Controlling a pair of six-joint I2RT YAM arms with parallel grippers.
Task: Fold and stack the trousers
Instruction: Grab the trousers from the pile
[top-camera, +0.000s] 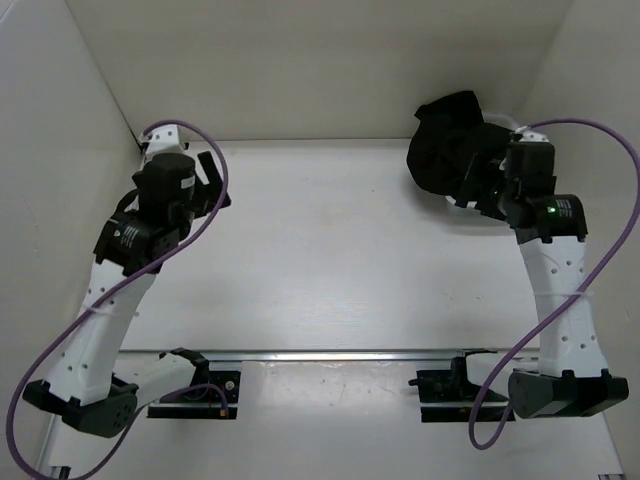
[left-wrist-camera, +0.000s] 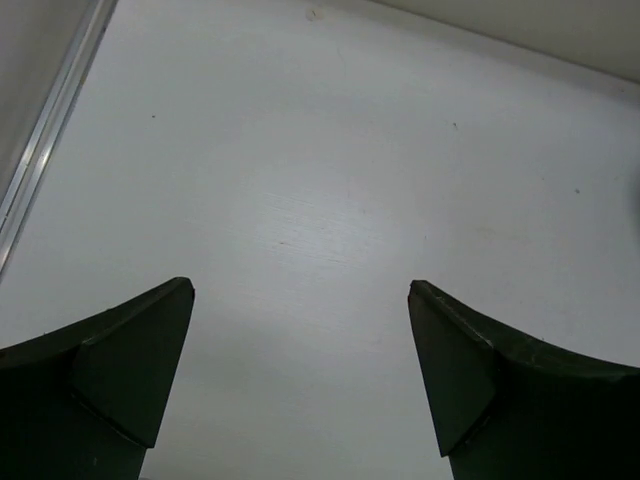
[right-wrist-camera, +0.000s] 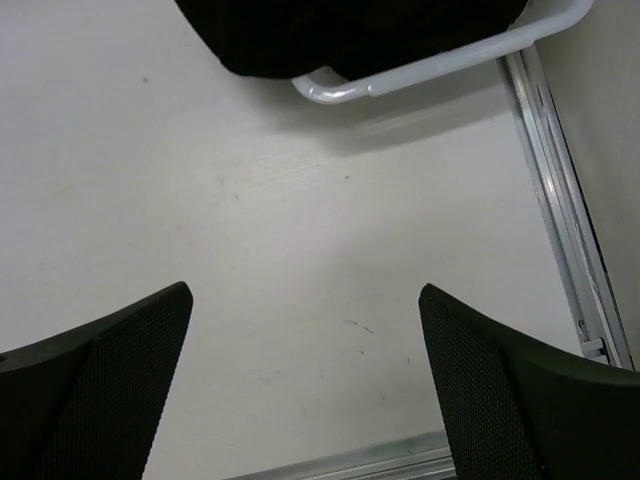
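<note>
The white table is boxed in by pale walls on the far side and on both flanks. The broad middle stretch between the two sets of jaws lies bare.

The left gripper has its jaws spread wide with nothing between them, only tabletop beneath. A metal rail runs close along the left of these jaws where table meets wall. Ahead and to their right the surface is open as far as the far wall.

The right gripper also stands wide open and holds nothing. A second rail runs close along the right of its jaws, and a strip of metal edging crosses behind them.

There are two arms, two grippers, one basket and one pair of trousers.

The black trousers sit bunched in a heap in the white basket at the far right corner. They lie straight ahead of the right jaws and a little to their left, near but apart. The basket's rounded rim is between the cloth and the fingertips. From the left jaws the trousers are well apart, across the whole table.
</note>
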